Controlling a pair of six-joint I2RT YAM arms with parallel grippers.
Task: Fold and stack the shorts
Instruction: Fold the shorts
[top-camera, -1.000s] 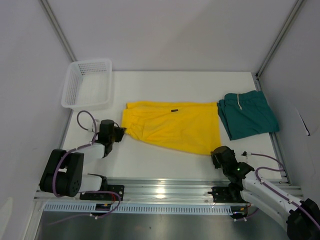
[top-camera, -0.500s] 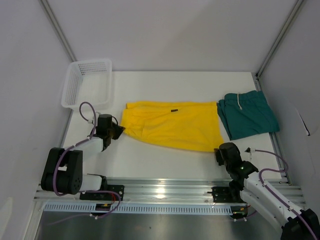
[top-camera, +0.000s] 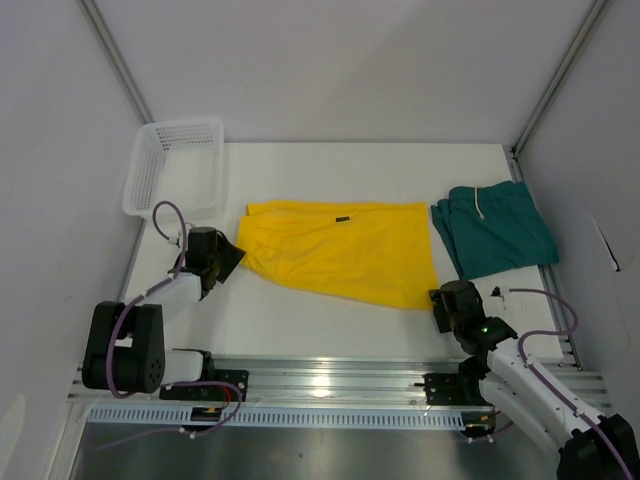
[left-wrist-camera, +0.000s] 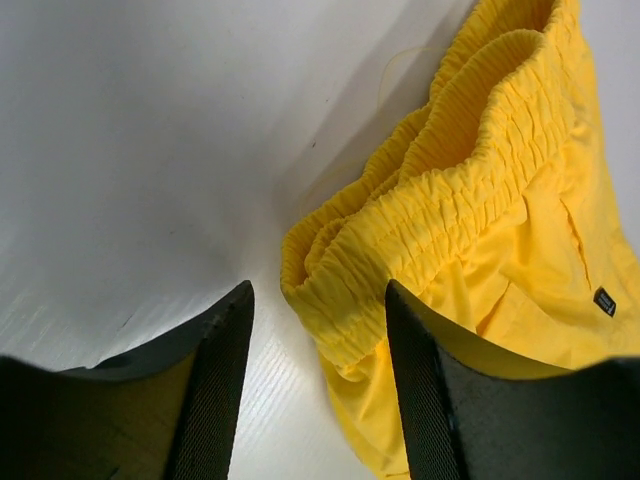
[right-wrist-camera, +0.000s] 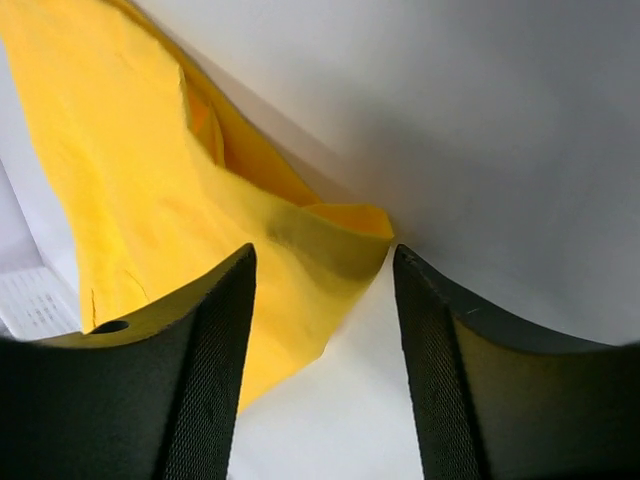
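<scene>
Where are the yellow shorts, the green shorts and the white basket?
yellow shorts (top-camera: 345, 250): top view, middle of the flat cloth.
green shorts (top-camera: 500, 235): top view, middle of the folded cloth.
white basket (top-camera: 137, 180): top view, its left mesh wall.

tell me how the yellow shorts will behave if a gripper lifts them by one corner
The yellow shorts will probably droop and fold on themselves: the cloth lies flat and wrinkled, and its hem corner curls up in the right wrist view. They look thin, so likely light. The gathered waistband is thicker and may give a firmer hold.
</scene>
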